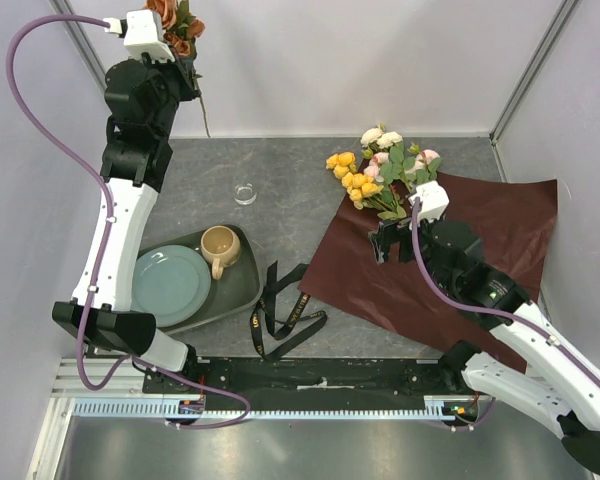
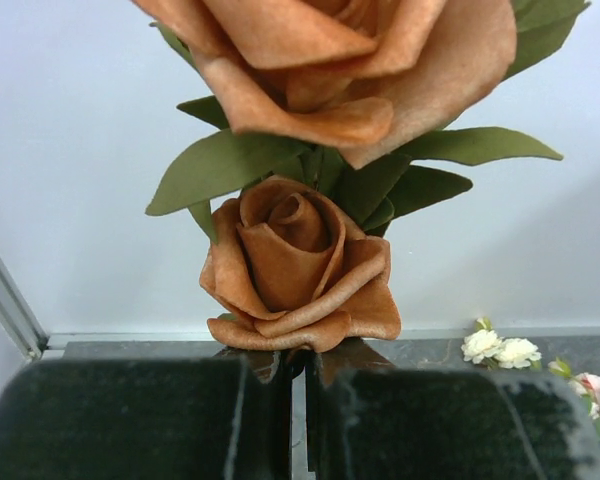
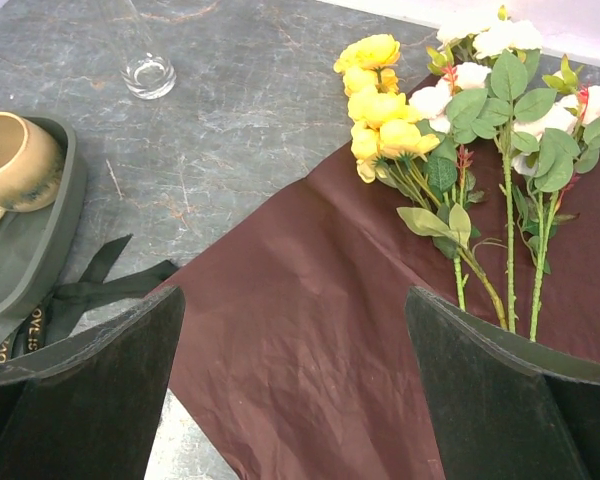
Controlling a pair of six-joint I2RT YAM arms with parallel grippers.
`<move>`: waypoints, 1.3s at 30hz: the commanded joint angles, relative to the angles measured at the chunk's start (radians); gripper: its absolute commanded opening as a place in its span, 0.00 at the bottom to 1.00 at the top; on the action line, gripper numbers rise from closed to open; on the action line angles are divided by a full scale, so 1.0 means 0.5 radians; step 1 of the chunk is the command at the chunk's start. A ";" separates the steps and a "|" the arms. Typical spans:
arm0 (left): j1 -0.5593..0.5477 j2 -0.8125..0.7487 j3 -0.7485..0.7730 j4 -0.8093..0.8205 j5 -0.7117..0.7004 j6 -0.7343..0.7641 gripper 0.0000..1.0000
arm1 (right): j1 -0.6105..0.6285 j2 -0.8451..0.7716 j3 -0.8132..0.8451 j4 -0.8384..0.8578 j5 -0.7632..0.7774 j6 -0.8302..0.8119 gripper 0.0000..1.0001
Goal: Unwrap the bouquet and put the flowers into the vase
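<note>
I count one clear glass vase, one tan mug, one blue-grey plate and one dark tray on the surface. There is one maroon paper sheet and one black ribbon. The flowers come in four colour groups: one rust-orange spray, with two blooms filling my left wrist view, one yellow cluster, one cream-white cluster and one pink cluster.

The vase stands alone, bare table all round it, open from above. The mug and tray lie nearer the arms. Flowers on paper crowd the right. Orange roses hang back left.
</note>
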State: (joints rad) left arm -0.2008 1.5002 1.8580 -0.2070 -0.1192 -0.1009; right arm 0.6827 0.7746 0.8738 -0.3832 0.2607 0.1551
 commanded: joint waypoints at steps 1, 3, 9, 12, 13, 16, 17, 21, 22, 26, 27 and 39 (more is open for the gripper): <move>0.021 -0.027 0.030 0.156 0.152 -0.182 0.02 | 0.000 0.040 0.069 0.012 0.071 -0.037 0.98; 0.030 -0.024 0.048 0.150 0.183 -0.197 0.02 | -0.003 0.049 0.072 0.015 0.065 -0.034 0.98; 0.037 -0.003 0.012 0.147 0.229 -0.249 0.02 | 0.000 0.074 0.050 0.015 0.043 -0.013 0.98; 0.040 0.019 0.009 0.141 0.275 -0.261 0.02 | 0.000 0.074 0.038 0.015 0.028 0.009 0.98; 0.037 0.022 0.009 0.141 0.278 -0.264 0.02 | 0.000 0.071 0.035 0.015 0.025 0.009 0.98; 0.037 0.031 -0.007 0.141 0.287 -0.283 0.02 | 0.000 0.049 0.023 0.012 0.018 0.018 0.98; 0.040 0.031 -0.022 0.147 0.297 -0.286 0.02 | 0.000 0.046 0.017 0.015 0.022 0.018 0.98; 0.043 0.052 -0.056 0.156 0.294 -0.307 0.02 | 0.003 0.043 0.004 0.012 0.025 0.024 0.98; 0.037 0.058 -0.059 0.159 0.297 -0.307 0.02 | 0.000 0.049 0.007 0.015 0.019 0.024 0.98; 0.040 0.074 -0.071 0.159 0.291 -0.295 0.02 | 0.000 0.065 0.013 0.015 0.012 0.027 0.98; 0.040 0.080 -0.074 0.159 0.291 -0.295 0.02 | 0.000 0.065 0.013 0.015 0.015 0.024 0.98; 0.040 0.135 -0.200 0.230 0.245 -0.283 0.02 | 0.000 0.074 0.007 0.015 0.025 0.021 0.98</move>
State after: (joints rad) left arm -0.1852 1.5467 1.7733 -0.1604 0.0093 -0.2203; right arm 0.6827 0.8116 0.8738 -0.3832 0.2672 0.1574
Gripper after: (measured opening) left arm 0.040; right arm 0.982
